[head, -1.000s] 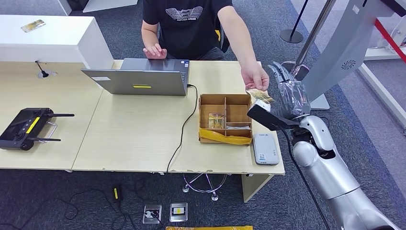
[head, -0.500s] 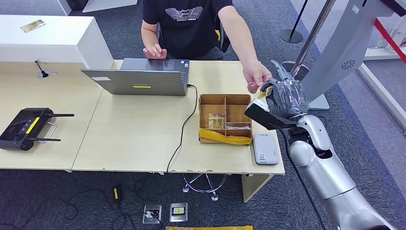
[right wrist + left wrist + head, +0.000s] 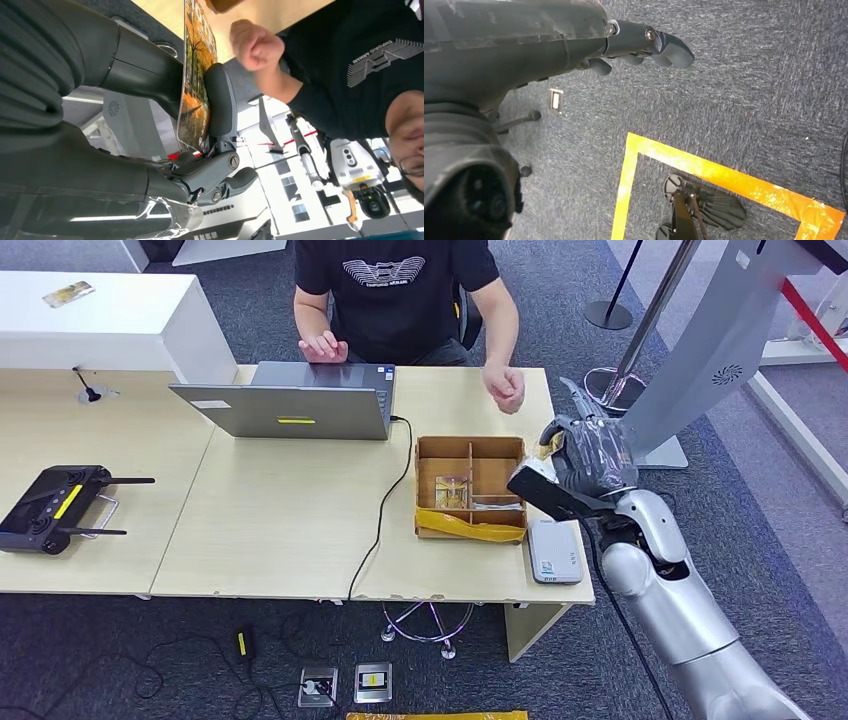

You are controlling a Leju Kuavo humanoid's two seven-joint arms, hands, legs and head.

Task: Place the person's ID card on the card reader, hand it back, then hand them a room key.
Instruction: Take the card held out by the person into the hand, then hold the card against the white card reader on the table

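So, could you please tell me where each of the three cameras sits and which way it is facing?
Head view: high on the body, looking down at the table, the person and the right hand pinching the card.
Left wrist view: behind the hanging left hand, facing the carpet.
Right wrist view: behind the right hand, facing the person.
Head and right wrist views share the card and the person's fist.

Right hand (image 3: 588, 455) hangs past the table's right edge, level with the wooden box (image 3: 470, 487). Card reader (image 3: 555, 551) lies open from above, box wall just beside it. Person's fist (image 3: 505, 388) sits apart behind.
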